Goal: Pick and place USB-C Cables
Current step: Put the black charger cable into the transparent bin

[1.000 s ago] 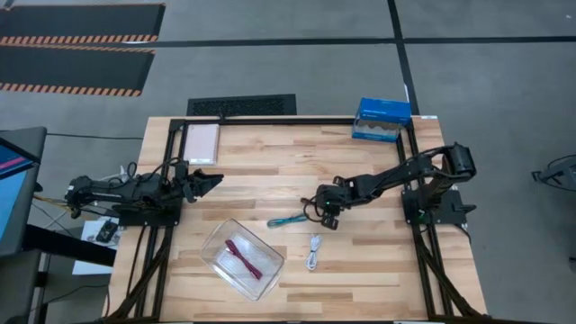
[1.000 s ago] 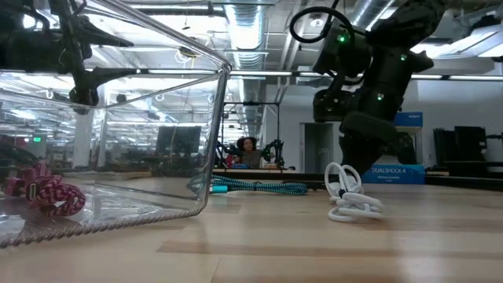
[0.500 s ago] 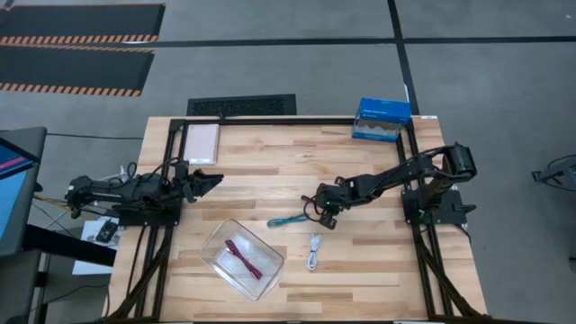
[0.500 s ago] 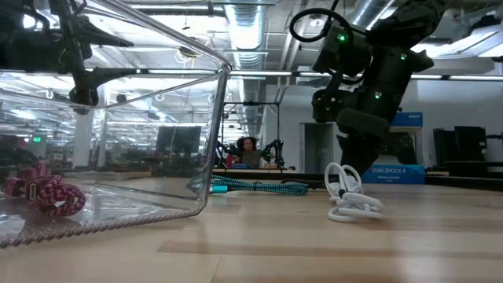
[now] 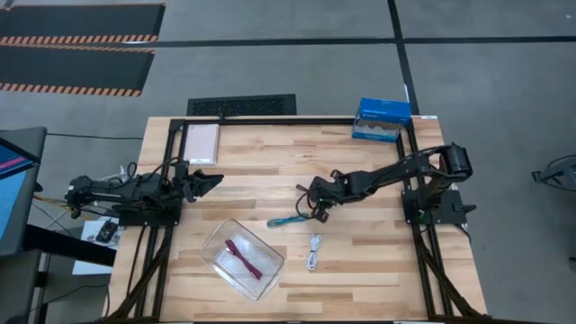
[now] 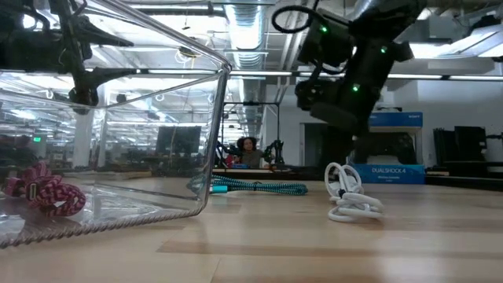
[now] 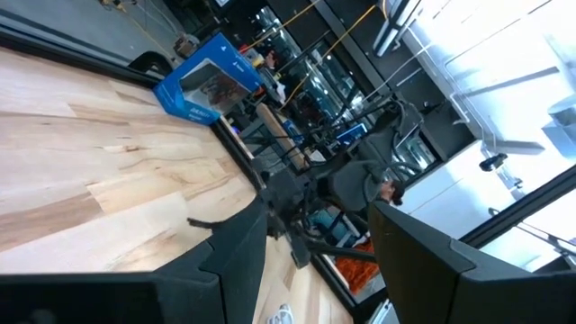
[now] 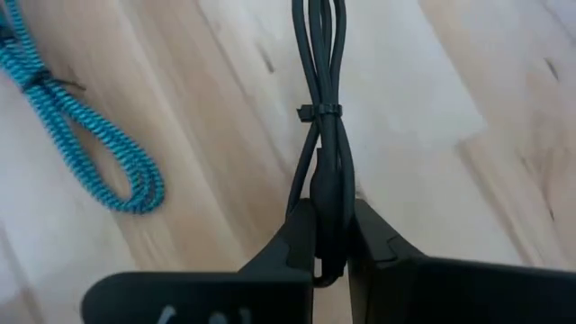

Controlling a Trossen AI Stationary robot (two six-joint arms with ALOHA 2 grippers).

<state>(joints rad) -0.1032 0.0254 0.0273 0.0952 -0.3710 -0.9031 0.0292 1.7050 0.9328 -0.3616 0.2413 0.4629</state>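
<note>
My right gripper (image 5: 312, 202) is over the table's middle, shut on the dark maroon-black cable (image 8: 322, 108). The teal cable (image 5: 288, 220) lies flat on the wood just near of it and shows in the right wrist view too (image 8: 85, 135). The white cable (image 5: 313, 252) lies nearer the near edge, a loose coil in the low view (image 6: 350, 200). The magenta-pink cable (image 5: 241, 256) rests on the floor of the clear tray (image 5: 216, 245). My left gripper (image 5: 212, 180) waits open at the table's left side. My right gripper pinches the dark cable's bundled end (image 8: 329, 205) between its two fingers (image 8: 297, 236). The bundle runs straight on from the fingers, in line with them, past a small tie (image 8: 319, 111). The fingers slant down from the table's right. Whether the cable's far end touches the wood, I cannot tell.
A blue box (image 5: 382, 119) stands at the far right corner and a pale flat pad (image 5: 202, 142) at the far left. Bare wood lies between the white cable and the right edge. A person (image 6: 248, 149) shows far behind the table.
My right gripper has risen and moved toward the table's left and far edge, carrying the dark cable with it. The teal, white and magenta-pink cables have stayed in place.
</note>
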